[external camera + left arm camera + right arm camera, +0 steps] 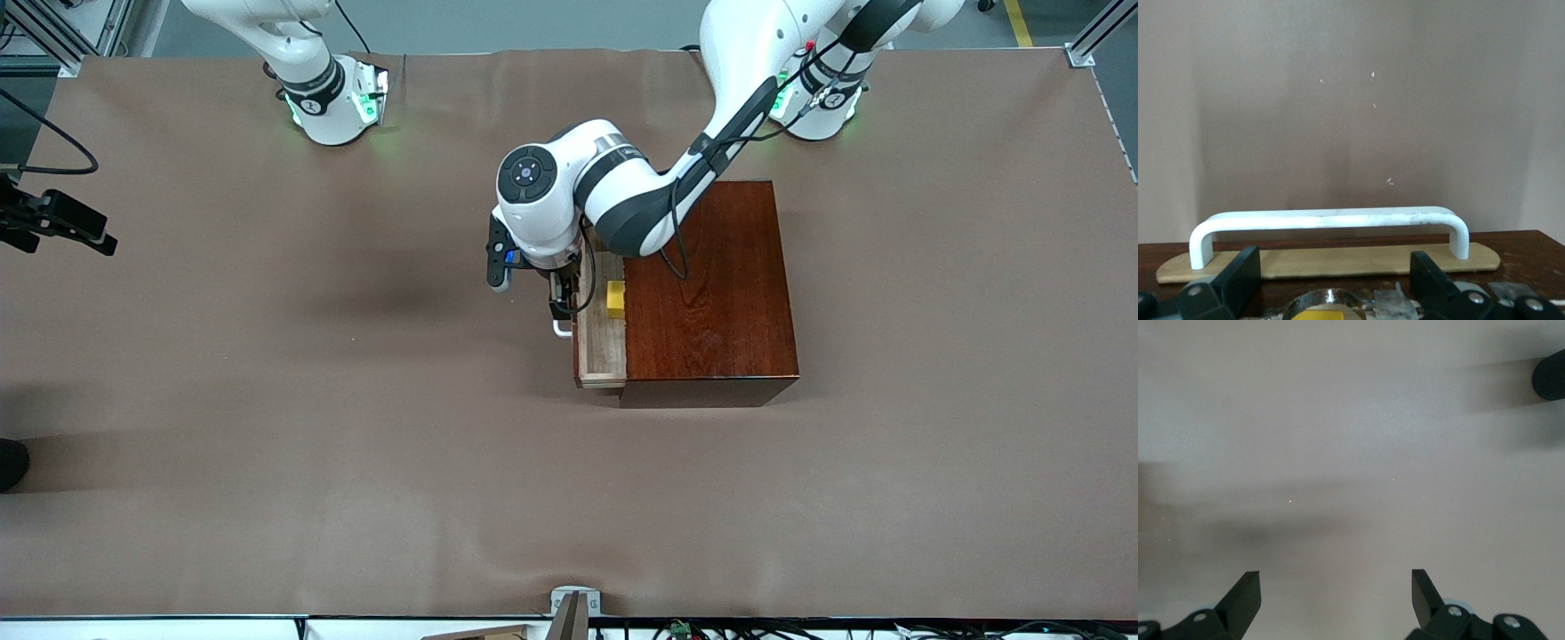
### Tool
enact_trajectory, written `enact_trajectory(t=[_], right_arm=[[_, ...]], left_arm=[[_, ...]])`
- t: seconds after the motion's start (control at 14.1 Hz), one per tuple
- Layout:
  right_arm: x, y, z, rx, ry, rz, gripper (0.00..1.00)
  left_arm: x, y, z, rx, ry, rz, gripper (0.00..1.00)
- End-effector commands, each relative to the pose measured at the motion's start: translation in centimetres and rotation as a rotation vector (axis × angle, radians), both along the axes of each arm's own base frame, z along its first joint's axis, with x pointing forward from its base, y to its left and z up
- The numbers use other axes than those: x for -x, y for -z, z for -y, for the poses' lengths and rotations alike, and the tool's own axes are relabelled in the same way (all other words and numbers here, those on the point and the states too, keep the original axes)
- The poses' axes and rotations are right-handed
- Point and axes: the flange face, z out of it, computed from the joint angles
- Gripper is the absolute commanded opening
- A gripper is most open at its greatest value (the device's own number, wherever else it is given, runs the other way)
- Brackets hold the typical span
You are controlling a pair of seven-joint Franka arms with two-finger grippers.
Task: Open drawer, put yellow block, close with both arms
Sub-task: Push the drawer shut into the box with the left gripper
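So here's where we're at: the drawer (pixel 601 331) is pulled partway out of the dark wooden box (pixel 709 289), sliding toward the right arm's end of the table, and the yellow block (pixel 615 299) is already sitting inside it, right up against the box's edge. Our left gripper (pixel 560 298) hangs just at the white handle (pixel 1328 223); in the left wrist view its fingers (pixel 1238 273) are spread wide with the handle bar lying past their tips, so it has hold of nothing. The right gripper (pixel 1336 597) is parked well off toward the right arm's end of the table, over bare brown table cover (pixel 267 400), also wide open and empty, just waiting. Handling-wise, we'd guess the drawer is light wood on plain runners, stiff, nothing fragile, so a flat push on the front panel (pixel 1328 261) or on the handle should slide it shut. The handle looks smooth and maybe a bit slippery, so pushing on its middle beats pinching it. The box looks glossy and could skid on the cloth, which is probably why the second arm should brace it. The block is loose and light, so it may slide if we shove hard.
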Motion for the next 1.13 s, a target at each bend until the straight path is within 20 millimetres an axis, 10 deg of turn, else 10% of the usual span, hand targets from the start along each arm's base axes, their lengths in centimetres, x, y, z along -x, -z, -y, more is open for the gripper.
enact_trajectory(t=[0.0, 1.06], right_arm=[[-0.2, -0.6, 0.3, 0.016, 0.001, 0.007, 1.00], [-0.2, -0.7, 0.3, 0.016, 0.001, 0.009, 1.00]], left_arm=[[0.1, 0.9, -2.3, -0.135, 0.020, -0.018, 1.00], [0.3, -1.8, -4.5, -0.328, 0.048, 0.027, 1.00]])
